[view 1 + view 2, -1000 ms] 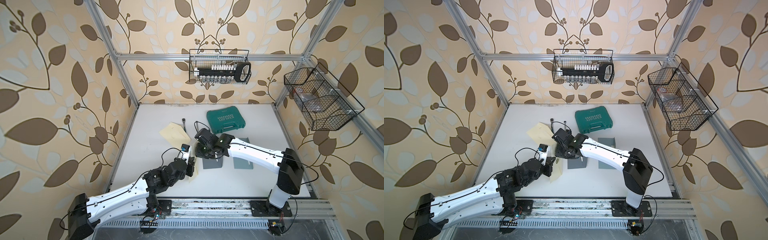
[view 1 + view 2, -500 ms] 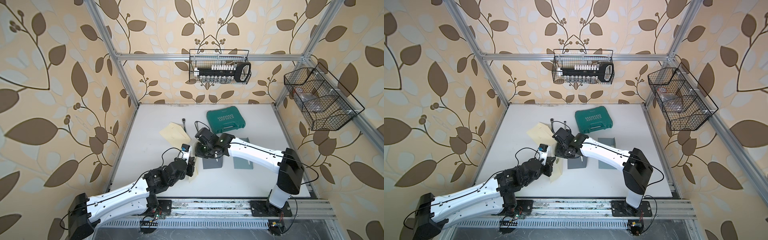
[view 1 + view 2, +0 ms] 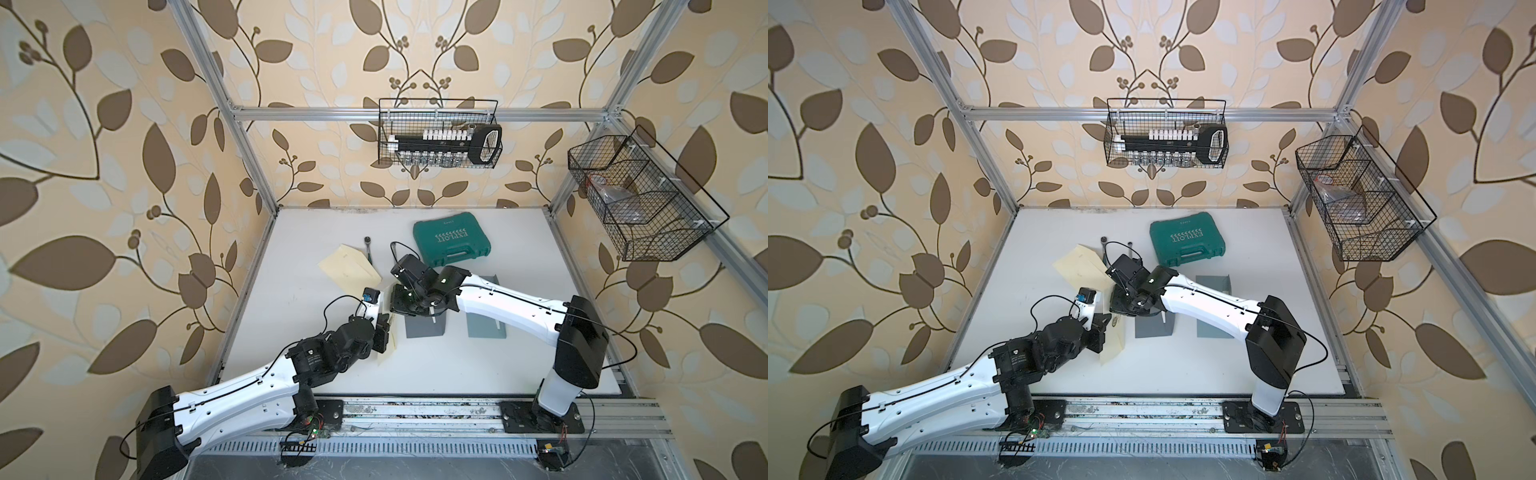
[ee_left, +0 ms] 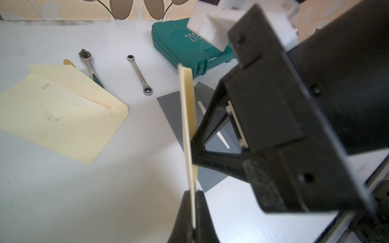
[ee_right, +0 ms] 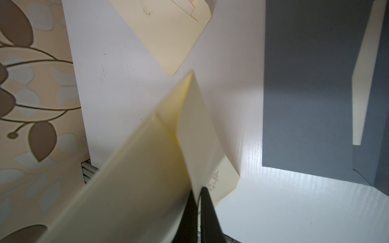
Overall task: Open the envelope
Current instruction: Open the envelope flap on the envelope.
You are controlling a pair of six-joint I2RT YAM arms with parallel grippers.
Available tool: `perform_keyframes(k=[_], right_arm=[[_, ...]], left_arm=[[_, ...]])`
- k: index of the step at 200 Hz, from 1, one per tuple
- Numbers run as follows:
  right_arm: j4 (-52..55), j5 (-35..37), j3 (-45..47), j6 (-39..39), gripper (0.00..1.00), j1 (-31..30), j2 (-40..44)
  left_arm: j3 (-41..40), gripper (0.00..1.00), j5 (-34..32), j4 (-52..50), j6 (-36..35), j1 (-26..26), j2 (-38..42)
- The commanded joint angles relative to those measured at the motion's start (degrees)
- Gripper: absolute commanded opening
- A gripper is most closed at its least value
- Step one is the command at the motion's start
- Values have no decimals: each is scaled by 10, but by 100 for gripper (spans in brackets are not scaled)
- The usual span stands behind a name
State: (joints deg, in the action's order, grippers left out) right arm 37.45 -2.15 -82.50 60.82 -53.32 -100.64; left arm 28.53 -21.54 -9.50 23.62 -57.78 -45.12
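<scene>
**Left wrist view.** The left gripper [image 4: 193, 223], jaws closed, is pinching the lower edge of a cream envelope [image 4: 188, 117], which is standing edge-on and nearly upright above the white table [image 4: 105, 189]. The right gripper [image 4: 195, 147] is touching the same envelope from one side. A grey sheet [image 4: 172, 105] is lying flat behind it. A second envelope [image 4: 63, 122] is lying with its flap open, overlapping a ratchet handle [image 4: 89, 65]. A spanner [image 4: 140, 75] is lying between the ratchet handle and a green case [image 4: 181, 48].
</scene>
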Motion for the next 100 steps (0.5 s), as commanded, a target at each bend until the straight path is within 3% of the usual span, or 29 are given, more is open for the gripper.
perform_keyframes(k=[1,100], right_arm=[[6,5,17,-3,6,5,-4],[6,5,23,1,6,7,2]], left_arm=[[22,0,-5,-10,-1,-2,6],[25,0,-6,-15,1,-2,1]])
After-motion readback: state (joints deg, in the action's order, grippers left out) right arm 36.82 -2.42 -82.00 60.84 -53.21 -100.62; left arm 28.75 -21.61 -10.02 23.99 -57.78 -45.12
